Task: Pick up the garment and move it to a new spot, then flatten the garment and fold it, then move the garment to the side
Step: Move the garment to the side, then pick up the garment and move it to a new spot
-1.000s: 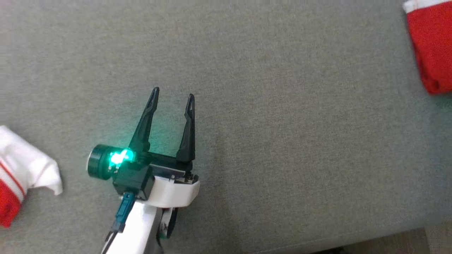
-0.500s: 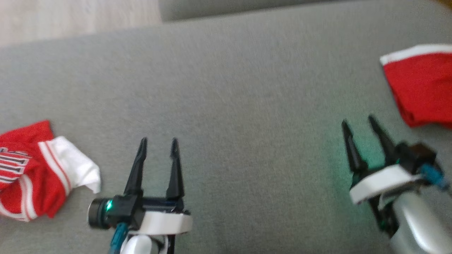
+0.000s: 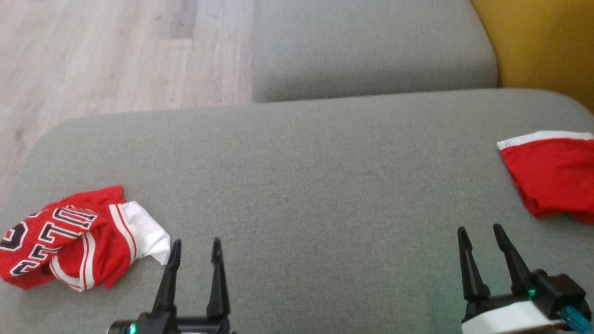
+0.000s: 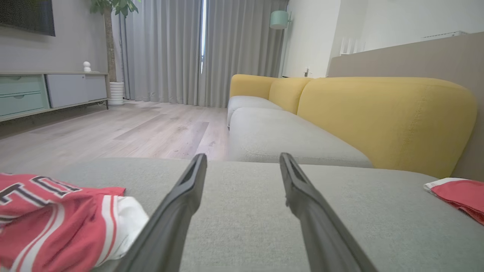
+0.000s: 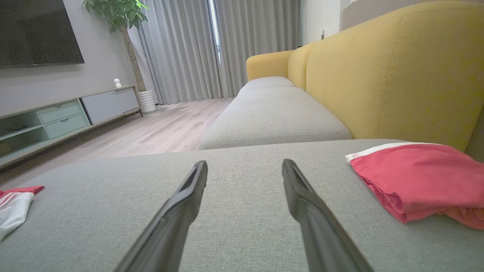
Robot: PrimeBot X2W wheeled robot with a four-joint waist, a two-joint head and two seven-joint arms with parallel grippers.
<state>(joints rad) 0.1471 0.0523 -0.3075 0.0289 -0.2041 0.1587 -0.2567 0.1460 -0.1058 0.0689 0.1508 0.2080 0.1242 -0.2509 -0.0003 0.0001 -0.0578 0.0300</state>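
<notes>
Since the crumpled jersey (image 3: 69,246) looks like the piece not yet dealt with, what matters is its bearing from the left gripper (image 3: 196,243). In the head view it lies at about 9 o'clock of that gripper, near but apart from it, on the grey sofa seat (image 3: 315,185). Its long axis runs roughly along the 9-to-3 line, with the white hem (image 3: 146,236) at the end closest to the fingers. The left arm is plainly the nearer one. The right gripper (image 3: 479,229) stands well apart at the 3 o'clock side, with a folded red garment (image 3: 552,181) at about its 1 o'clock. Both grippers are spread wide with nothing between their fingers.

The head view gives the jersey's outline and lettering, though its left edge is cut off. The left wrist view shows the jersey (image 4: 49,219) at 8 o'clock as a low, rumpled heap, its white corner just beside the left finger. The right wrist view catches only that white corner (image 5: 13,211) at 9 o'clock. It shows the folded garment (image 5: 419,181) more fully, lying at the foot of the yellow backrest (image 5: 378,75).
</notes>
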